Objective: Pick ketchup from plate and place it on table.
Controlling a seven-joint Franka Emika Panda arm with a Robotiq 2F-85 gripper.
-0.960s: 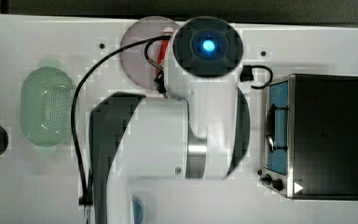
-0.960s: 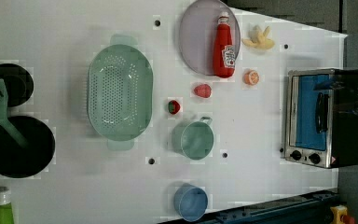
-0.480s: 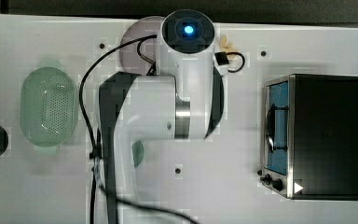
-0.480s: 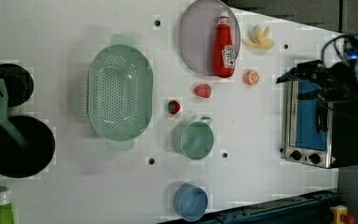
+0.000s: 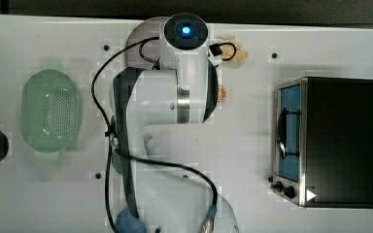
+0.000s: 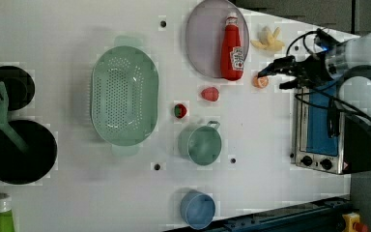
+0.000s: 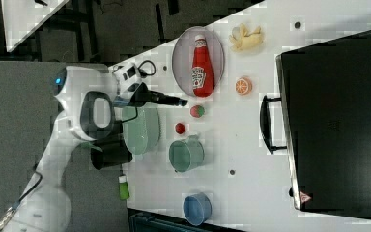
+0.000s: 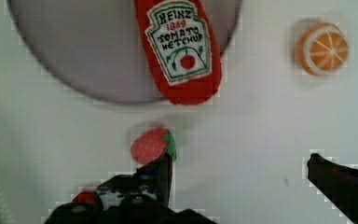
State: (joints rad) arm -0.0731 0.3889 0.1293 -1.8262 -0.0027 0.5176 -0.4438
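Note:
The ketchup [image 6: 233, 48], a slim red bottle with a white cap, lies flat on the pale lilac plate [image 6: 204, 38] at the white table's [image 6: 53, 29] far edge. The bottle's base overhangs the plate rim. My gripper [image 6: 276, 77] is open and empty, hovering just to the left view's right of the bottle's base, over an orange slice [image 6: 260, 82]. In the wrist view the ketchup [image 8: 182, 51] and plate [image 8: 74, 46] lie ahead of the spread fingers [image 8: 161, 170], with a toy strawberry between them. In the right view the gripper [image 7: 181, 102] hangs beside the plate [image 7: 181, 53] and ketchup [image 7: 202, 65].
A toy strawberry [image 6: 209, 94] and a small red item [image 6: 180, 110] lie near the plate. A green basket [image 6: 124, 95], green mug [image 6: 200, 144], blue bowl [image 6: 197, 209], banana [image 6: 269, 38] and toaster oven [image 6: 326, 128] also stand on the table. Black pans [image 6: 14, 150] sit at the left view's left.
The arm has swung in from the left view's right side toward the plate, bringing the gripper beside the ketchup's base. The gripper stayed open. The ketchup has not moved.

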